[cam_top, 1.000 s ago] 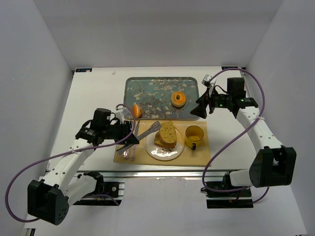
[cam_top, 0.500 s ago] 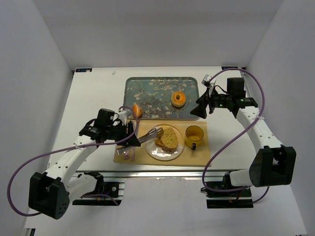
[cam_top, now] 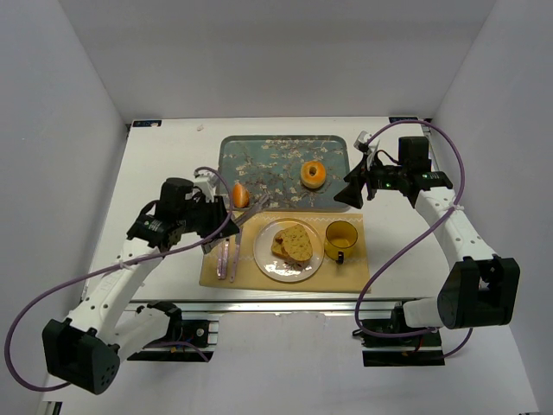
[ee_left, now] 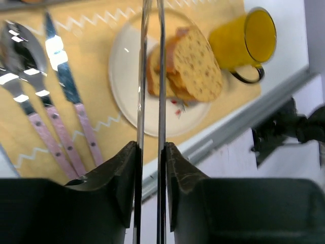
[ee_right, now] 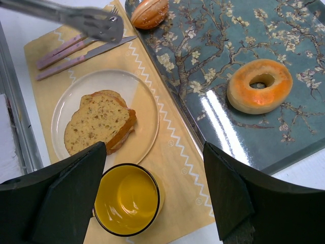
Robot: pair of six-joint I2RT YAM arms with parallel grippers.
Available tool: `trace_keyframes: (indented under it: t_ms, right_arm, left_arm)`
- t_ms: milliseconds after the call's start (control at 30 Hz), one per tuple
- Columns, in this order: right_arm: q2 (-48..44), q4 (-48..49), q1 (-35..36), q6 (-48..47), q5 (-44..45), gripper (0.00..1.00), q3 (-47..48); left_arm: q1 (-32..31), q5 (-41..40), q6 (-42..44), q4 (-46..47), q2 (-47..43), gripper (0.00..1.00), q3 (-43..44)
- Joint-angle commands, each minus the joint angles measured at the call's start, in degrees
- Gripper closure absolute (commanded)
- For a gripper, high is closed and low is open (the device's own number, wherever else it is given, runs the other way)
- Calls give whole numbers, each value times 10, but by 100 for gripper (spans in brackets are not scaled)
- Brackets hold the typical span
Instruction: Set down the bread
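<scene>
Bread [cam_top: 291, 241] lying stacked on plate [cam_top: 281, 271], placement looking done | left end effector [ee_left: 151, 152] clamping tongs [ee_right: 61, 12], tips empty, left of plate | right end effector [cam_top: 353, 195] gaping, carrying nothing | you're wanting to be lifting tongs straight up, sparing the slices.

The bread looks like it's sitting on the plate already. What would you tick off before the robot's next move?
1. Both bread slices on the white plate: ok, one lies overlapping the other.
2. Metal tongs free of bread: ok, the tips are empty and off to the side of the plate.
3. Left claw gripping the tongs: ok, shut on them.
4. Right claw out of the way: ok, open and empty, hovering by the tray.
5. Yellow mug apart from the plate: cannot tell, they sit very close.
</scene>
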Motion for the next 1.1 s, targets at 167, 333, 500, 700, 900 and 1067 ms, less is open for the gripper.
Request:
trace_keyframes:
  t_ms: [167, 333, 500, 700, 900, 1067]
  right_arm:
    - [-12, 4, -3, -9, -18, 18, 2]
    - [-14, -10, -3, -22, -22, 18, 9]
    - [-22, -13, -3, -22, -20, 18, 4]
    - [-33, -18, -3, -29, -14, 18, -6]
    - [-29, -28, -3, -37, -11, 17, -1]
    - [-8, -12, -2, 23, 32, 11, -3]
  left_arm:
    - [169, -154, 44, 57, 31, 80, 32]
    - [254, -183, 149, 176, 76, 85, -16]
    - [272, -215, 231, 280, 135, 85, -71]
    - [276, -221, 234, 355, 206, 54, -116]
    - [276, -236, 214, 373, 225, 38, -133]
    - [276, -282, 195, 362, 169, 2, -137]
